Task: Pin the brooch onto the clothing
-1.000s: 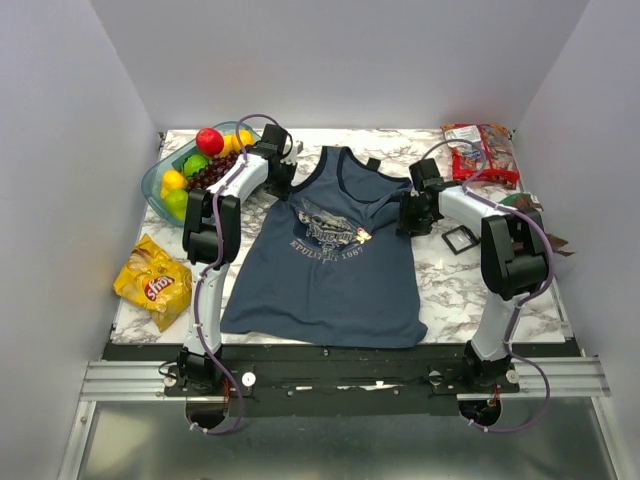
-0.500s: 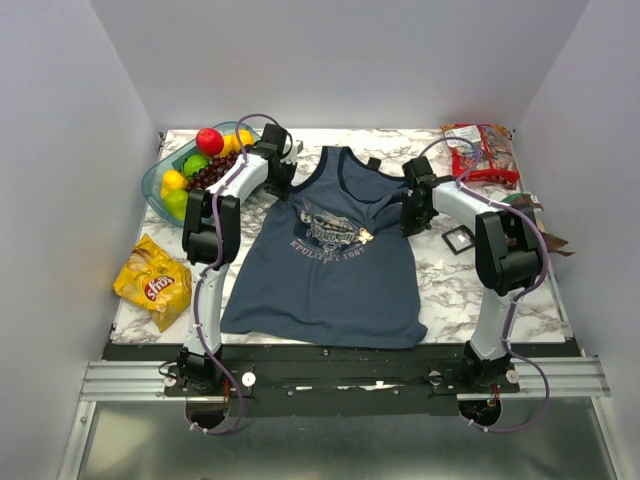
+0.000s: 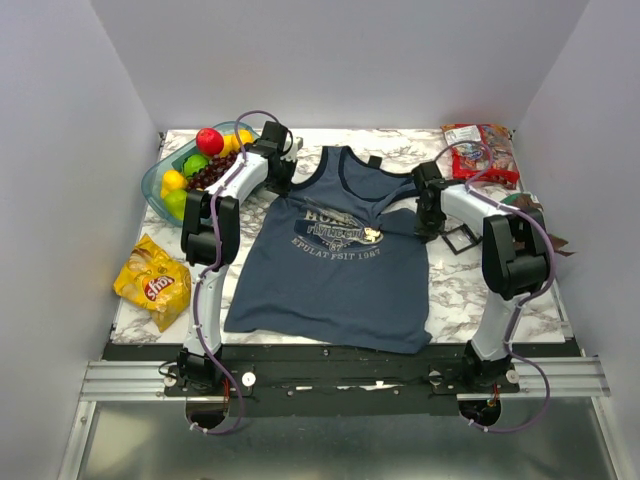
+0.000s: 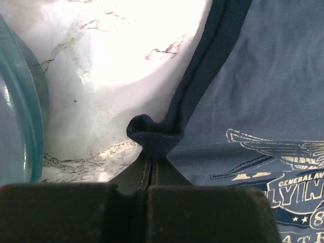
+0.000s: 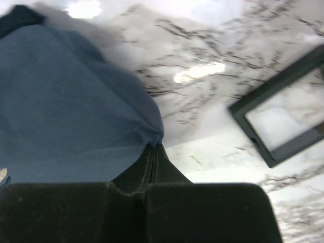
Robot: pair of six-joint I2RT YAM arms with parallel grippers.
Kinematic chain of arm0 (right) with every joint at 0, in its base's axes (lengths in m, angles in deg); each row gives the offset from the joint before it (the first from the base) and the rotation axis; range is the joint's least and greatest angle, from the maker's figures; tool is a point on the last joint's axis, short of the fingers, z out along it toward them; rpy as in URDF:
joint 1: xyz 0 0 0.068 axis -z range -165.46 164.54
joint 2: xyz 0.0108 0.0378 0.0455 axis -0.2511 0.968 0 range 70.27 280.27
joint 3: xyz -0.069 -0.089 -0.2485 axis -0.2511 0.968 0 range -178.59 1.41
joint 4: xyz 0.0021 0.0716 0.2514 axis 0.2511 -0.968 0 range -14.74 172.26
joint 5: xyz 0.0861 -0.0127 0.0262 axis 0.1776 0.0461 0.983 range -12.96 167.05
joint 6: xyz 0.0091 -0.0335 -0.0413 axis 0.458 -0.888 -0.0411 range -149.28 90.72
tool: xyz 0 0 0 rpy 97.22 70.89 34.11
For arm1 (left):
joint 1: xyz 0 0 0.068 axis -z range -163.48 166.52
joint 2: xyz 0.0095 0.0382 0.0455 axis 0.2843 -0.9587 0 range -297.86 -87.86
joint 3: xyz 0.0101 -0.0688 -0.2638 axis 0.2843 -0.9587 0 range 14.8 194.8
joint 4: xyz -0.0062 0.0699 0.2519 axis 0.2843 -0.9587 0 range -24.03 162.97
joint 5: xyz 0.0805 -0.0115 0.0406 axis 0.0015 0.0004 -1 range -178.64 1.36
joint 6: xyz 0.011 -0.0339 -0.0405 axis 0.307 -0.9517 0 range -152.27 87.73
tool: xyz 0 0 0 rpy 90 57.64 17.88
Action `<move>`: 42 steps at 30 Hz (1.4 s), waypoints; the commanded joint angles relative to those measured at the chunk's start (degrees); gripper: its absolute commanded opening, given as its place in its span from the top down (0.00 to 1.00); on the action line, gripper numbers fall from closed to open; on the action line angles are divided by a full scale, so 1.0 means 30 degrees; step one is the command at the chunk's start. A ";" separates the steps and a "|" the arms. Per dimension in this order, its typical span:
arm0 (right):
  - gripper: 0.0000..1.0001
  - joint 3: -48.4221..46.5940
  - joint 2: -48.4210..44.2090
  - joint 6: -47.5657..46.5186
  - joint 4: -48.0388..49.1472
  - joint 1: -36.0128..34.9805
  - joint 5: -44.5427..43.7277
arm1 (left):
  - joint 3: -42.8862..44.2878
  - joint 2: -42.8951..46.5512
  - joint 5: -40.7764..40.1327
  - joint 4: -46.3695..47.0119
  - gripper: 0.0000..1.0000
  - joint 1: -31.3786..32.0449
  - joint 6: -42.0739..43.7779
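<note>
The clothing (image 3: 330, 285), a slate-blue tank top, lies spread flat on the marble table (image 3: 455, 290), its pale print facing up. The brooch (image 3: 372, 236), a tiny gold speck, sits at the right end of the print. My left gripper (image 3: 284, 186) is shut on the navy trim at the top's left armhole, and the left wrist view shows the bunched trim (image 4: 154, 134) pinched at the gripper (image 4: 152, 159). My right gripper (image 3: 424, 222) is shut on the top's right side edge. The right wrist view shows blue cloth (image 5: 76, 111) drawn to a point at the gripper (image 5: 154, 152).
A small black-framed square box (image 3: 462, 238) lies just right of my right gripper, and the right wrist view shows this box (image 5: 251, 134) too. A glass bowl (image 3: 157, 186) of fruit stands back left, a yellow chips bag (image 3: 152, 282) front left, a red snack bag (image 3: 480, 150) back right.
My right gripper has shut on the top's right edge and drawn it rightward, flattening the chest so the print lies smooth. The left gripper has held still.
</note>
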 commanded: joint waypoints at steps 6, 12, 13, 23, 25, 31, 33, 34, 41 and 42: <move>1.00 0.1424 -0.1662 0.0271 -0.1222 0.1267 -0.1374 | -0.0129 0.0914 -0.0943 0.0059 1.00 -0.0255 0.0118; 0.99 0.2389 -0.2335 0.0623 -0.1661 0.1414 -0.1432 | -0.0041 0.0914 -0.0796 0.0088 1.00 -0.0285 0.0059; 0.99 0.2508 -0.2453 0.0710 -0.1720 0.1472 -0.1520 | -0.0041 0.0914 -0.0796 0.0117 1.00 -0.0285 0.0088; 0.99 0.2394 -0.4062 0.0361 -0.2072 0.1473 0.0204 | -0.0392 0.1470 0.1135 0.0673 1.00 0.0153 -0.0351; 0.74 0.1896 -0.4561 0.0127 -0.1984 0.1443 0.1576 | -0.0334 0.1558 0.1722 0.0820 0.79 0.0388 -0.0527; 0.20 -0.1880 -0.4070 -0.0400 -0.2130 0.1415 0.3514 | -0.0393 0.2376 0.1403 0.0966 0.01 0.1179 -0.0732; 0.19 -0.3778 -0.2437 -0.0519 -0.2218 0.1472 0.3839 | -0.0538 0.2816 0.1052 0.1141 0.01 0.1297 -0.0878; 0.18 -0.4573 -0.1787 -0.0519 -0.2334 0.1444 0.4102 | -0.0684 0.3427 0.0788 0.1259 0.01 0.1413 -0.1053; 0.19 -1.0903 0.4133 0.0505 -0.3037 0.1883 0.6007 | -0.6649 0.8203 -0.0558 0.4128 0.01 0.2932 -0.1787; 0.19 -1.1402 0.4544 0.0622 -0.3039 0.1970 0.6096 | -0.7184 0.8586 -0.1577 0.4392 0.01 0.3170 -0.1787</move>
